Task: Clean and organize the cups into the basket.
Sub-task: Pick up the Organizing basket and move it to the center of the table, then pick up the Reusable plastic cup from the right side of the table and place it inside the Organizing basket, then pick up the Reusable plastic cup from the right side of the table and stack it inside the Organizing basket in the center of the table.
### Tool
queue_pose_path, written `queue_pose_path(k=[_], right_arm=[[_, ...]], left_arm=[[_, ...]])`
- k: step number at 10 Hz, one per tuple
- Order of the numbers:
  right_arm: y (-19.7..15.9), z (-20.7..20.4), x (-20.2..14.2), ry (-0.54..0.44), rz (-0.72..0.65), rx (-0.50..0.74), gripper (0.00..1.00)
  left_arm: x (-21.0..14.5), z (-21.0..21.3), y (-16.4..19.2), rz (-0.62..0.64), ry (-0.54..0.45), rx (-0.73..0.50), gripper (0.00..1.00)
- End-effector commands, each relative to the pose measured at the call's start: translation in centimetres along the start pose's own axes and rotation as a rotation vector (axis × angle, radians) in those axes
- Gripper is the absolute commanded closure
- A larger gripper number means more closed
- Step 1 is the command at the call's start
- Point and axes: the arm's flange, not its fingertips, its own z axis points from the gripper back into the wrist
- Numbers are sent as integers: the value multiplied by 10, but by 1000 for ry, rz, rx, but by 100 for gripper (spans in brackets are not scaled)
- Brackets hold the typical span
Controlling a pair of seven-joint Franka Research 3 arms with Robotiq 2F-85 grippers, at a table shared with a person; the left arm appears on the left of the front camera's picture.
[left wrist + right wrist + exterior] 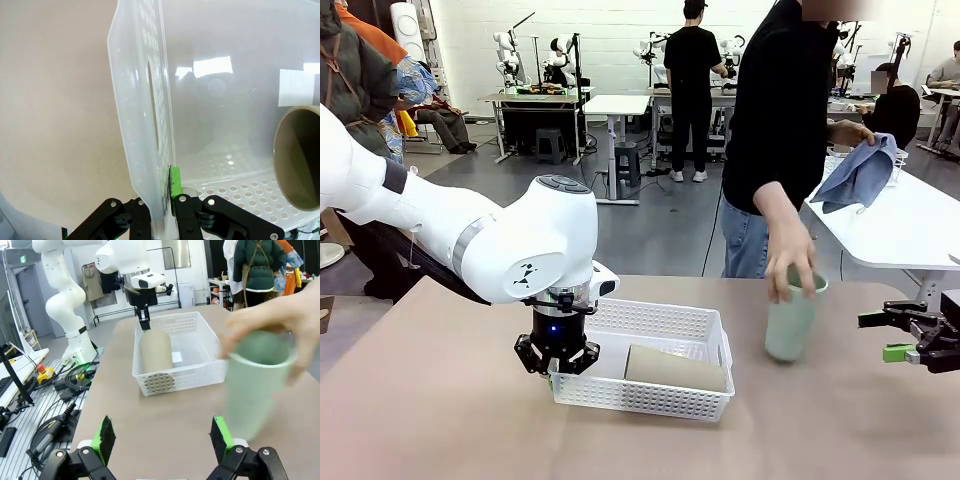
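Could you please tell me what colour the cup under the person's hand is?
The cup is pale mint green, clearest in the front view.

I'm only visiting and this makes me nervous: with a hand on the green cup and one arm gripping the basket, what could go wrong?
The left gripper is clamped on the end wall of the basket; a pull or lift could tilt it and roll the tan cup lying inside. The person's hand rests on the mint cup close to the open right gripper; closing in now might nip fingers or topple the cup.
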Motion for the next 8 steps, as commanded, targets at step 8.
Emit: queue_pose_path(k=[8], right_arm=[[2,1,-2,-1,-3,0,0]], left_arm=[[-2,1,1,-9,-6,3,100]])
